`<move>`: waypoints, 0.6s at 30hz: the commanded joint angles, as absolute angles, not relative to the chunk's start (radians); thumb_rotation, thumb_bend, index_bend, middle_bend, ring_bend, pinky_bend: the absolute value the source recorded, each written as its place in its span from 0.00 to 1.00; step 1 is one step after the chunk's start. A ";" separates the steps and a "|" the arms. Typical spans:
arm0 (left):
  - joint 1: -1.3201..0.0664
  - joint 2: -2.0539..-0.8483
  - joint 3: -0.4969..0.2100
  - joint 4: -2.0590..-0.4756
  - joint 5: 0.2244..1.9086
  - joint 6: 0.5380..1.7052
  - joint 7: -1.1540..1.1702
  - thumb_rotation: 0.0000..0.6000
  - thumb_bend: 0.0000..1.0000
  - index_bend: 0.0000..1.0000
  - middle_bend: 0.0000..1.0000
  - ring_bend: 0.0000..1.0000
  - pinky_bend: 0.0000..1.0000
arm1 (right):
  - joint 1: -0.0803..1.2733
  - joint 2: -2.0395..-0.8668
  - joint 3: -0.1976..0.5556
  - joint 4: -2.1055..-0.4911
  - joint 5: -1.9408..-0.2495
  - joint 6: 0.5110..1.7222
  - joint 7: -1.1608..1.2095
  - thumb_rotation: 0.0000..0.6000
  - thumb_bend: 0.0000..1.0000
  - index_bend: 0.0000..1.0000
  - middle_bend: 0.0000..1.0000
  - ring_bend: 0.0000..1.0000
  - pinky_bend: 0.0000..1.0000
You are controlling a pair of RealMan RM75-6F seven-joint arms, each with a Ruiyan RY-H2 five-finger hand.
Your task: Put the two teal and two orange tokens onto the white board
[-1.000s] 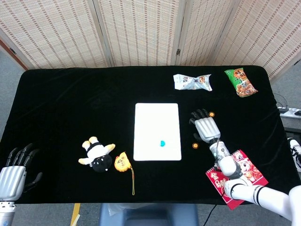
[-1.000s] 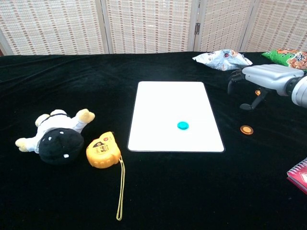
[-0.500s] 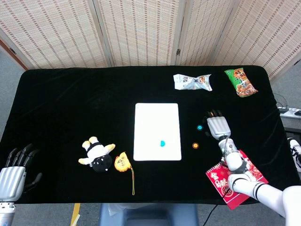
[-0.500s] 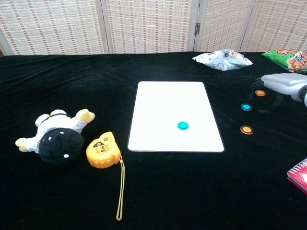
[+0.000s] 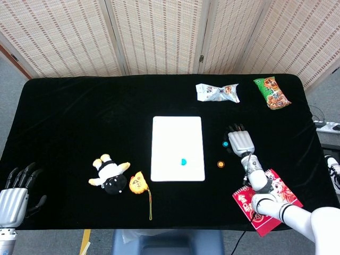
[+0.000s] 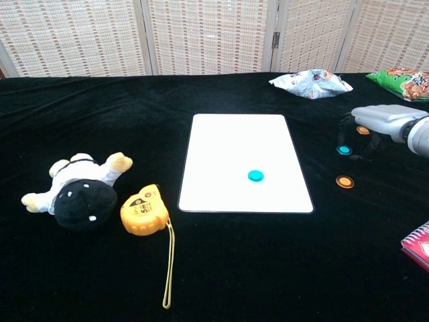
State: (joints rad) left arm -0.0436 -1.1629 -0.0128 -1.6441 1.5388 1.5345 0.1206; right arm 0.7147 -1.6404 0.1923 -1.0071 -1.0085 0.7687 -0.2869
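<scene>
A black-covered table (image 5: 79, 106) stands before woven folding screens (image 5: 159, 32); the white board (image 5: 177, 148) lies at its centre with one teal token (image 5: 184, 161) on it. The right hand (image 5: 241, 140), fingers slightly spread and holding nothing, is palm-down at table level just beside the second teal token (image 6: 344, 149), between two orange tokens (image 6: 344, 181) (image 6: 362, 130). The left hand (image 5: 15, 191) hovers spread at the near-left table edge, well apart from all tokens.

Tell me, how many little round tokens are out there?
4: a teal token on the white board; a second teal token, an orange token and another orange one around the right hand.
</scene>
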 commanded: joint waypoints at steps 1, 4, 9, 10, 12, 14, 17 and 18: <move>-0.044 -1.163 -0.013 -1.643 1.539 1.535 0.120 1.00 0.36 0.19 0.10 0.14 0.00 | 0.716 -1.641 0.193 -1.008 -1.008 0.770 -0.289 1.00 0.27 0.40 0.12 0.01 0.00; -0.043 -1.163 -0.014 -1.643 1.540 1.537 0.119 1.00 0.36 0.19 0.10 0.14 0.00 | 0.718 -1.641 0.196 -1.011 -1.005 0.768 -0.290 1.00 0.27 0.41 0.13 0.01 0.00; -0.041 -1.162 -0.013 -1.642 1.538 1.537 0.118 1.00 0.36 0.19 0.10 0.14 0.00 | 0.722 -1.647 0.197 -1.005 -0.996 0.763 -0.298 1.00 0.27 0.43 0.14 0.02 0.00; -0.041 -1.162 -0.013 -1.642 1.538 1.537 0.118 1.00 0.36 0.19 0.10 0.14 0.00 | 0.722 -1.648 0.197 -1.003 -0.994 0.761 -0.299 1.00 0.27 0.44 0.14 0.02 0.00; -0.041 -1.161 -0.014 -1.643 1.538 1.538 0.118 1.00 0.36 0.19 0.10 0.14 0.00 | 0.725 -1.652 0.198 -0.995 -0.991 0.760 -0.301 1.00 0.27 0.44 0.14 0.02 0.00; -0.040 -1.160 -0.013 -1.643 1.538 1.539 0.119 1.00 0.36 0.19 0.10 0.14 0.00 | 0.727 -1.655 0.200 -0.989 -0.988 0.757 -0.300 1.00 0.27 0.44 0.14 0.02 0.00; -0.040 -1.160 -0.014 -1.644 1.537 1.539 0.120 1.00 0.36 0.19 0.10 0.14 0.00 | 0.729 -1.656 0.201 -0.984 -0.989 0.755 -0.299 1.00 0.27 0.44 0.14 0.02 0.00; -0.040 -1.160 -0.014 -1.645 1.537 1.538 0.122 1.00 0.36 0.19 0.10 0.14 0.00 | 0.729 -1.656 0.201 -0.984 -0.989 0.755 -0.298 1.00 0.27 0.45 0.14 0.02 0.00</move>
State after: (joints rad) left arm -0.0397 -1.1596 -0.0135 -1.6450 1.5372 1.5383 0.1216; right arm 0.7289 -1.6559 0.2010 -0.9842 -0.9889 0.7551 -0.2984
